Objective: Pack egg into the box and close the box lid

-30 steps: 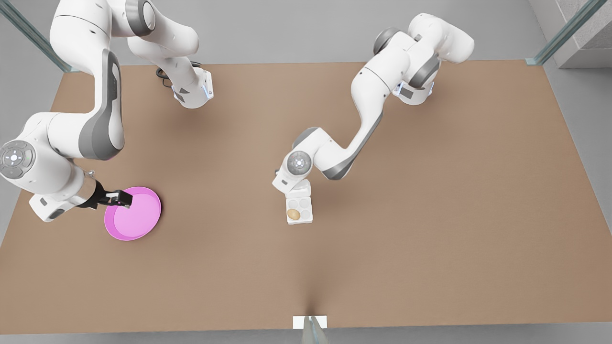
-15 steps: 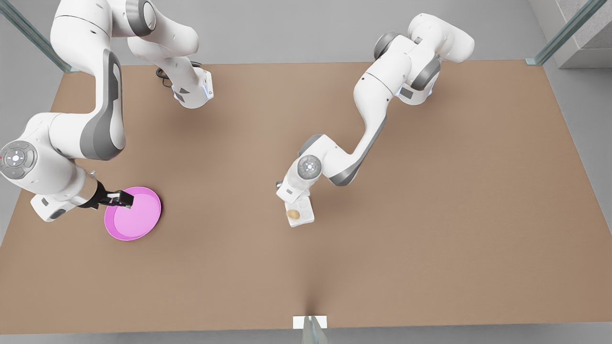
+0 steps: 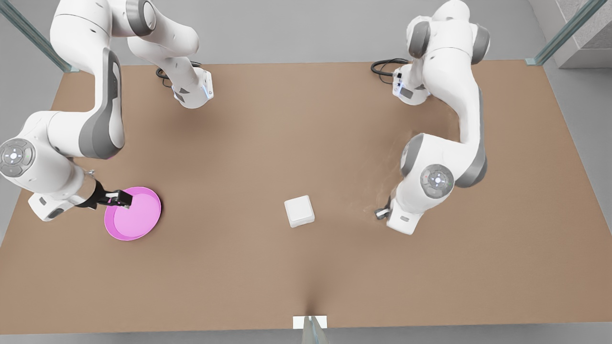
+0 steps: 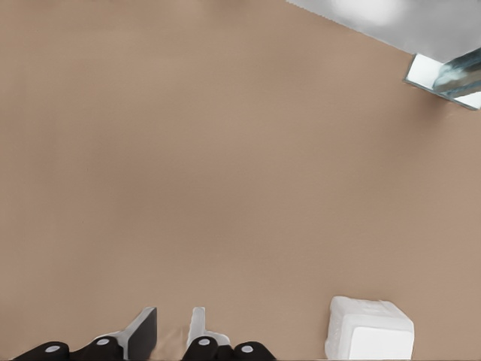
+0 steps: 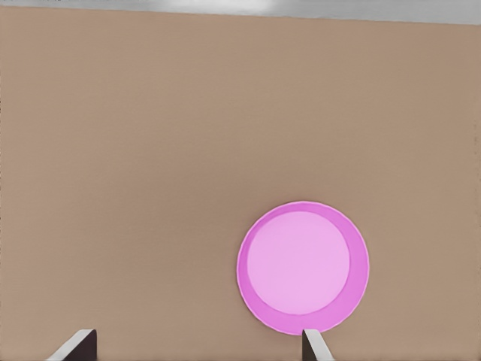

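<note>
No legible text or markings anywhere.

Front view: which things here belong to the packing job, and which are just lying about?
Job: small white square egg carton, closed; left tool beside it, open.
Lying about: round pink plate; right tool over its edge, open, waiting.

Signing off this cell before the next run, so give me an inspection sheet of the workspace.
Surface: brown table, flat, no spills seen.
Job's things: box mid-table, box lid shut, contents hidden.
Clutter: pink plate at the front view's left.
Grippers: right gripper open over the plate's rim; left gripper beside the box, fingers slightly apart, holding nothing.
Cables: black cables at the arm bases.
Surroundings: grey floor, slim frame posts at the corners.
</note>
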{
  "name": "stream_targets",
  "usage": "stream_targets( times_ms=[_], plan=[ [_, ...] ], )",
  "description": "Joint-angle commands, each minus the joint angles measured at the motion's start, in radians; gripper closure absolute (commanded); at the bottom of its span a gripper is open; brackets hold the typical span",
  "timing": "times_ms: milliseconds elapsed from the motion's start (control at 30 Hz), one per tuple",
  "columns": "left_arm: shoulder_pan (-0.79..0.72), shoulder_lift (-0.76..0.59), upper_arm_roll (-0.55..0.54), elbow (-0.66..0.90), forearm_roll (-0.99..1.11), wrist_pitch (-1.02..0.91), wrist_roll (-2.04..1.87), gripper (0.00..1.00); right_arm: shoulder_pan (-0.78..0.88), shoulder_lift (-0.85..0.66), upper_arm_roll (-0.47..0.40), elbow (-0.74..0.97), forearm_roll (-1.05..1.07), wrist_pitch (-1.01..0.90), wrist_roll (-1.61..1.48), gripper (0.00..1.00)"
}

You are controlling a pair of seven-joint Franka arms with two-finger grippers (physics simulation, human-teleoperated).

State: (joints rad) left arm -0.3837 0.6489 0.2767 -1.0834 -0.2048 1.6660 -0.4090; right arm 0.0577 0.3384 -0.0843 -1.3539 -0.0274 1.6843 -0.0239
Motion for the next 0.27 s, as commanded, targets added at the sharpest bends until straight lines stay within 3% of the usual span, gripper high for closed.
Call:
stream_targets(
  times_ms=[0,67,100,133,233],
  plan=[
    [0.024,0.000,0.002,0.002,-0.019,0.000,0.059,0.00,-0.002,0.001,0.000,0.002,0.000,0.000,-0.001,0.00],
    [0.045,-0.248,0.055,-0.006,0.007,-0.196,0.214,0.00,0.001,-0.001,-0.002,0.013,-0.002,0.000,-0.001,0.00],
    [0.049,-0.347,0.030,-0.053,0.087,-0.222,0.225,0.00,0.001,-0.001,0.000,0.015,0.000,-0.001,-0.002,0.00],
    [0.109,-0.387,-0.036,-0.069,0.096,-0.224,0.237,0.00,-0.001,-0.001,-0.002,0.015,0.000,0.000,-0.001,0.00],
    [0.129,-0.434,-0.067,-0.133,0.108,-0.215,0.242,0.00,-0.001,-0.001,-0.002,0.013,0.000,0.000,0.001,0.00]
  ],
)
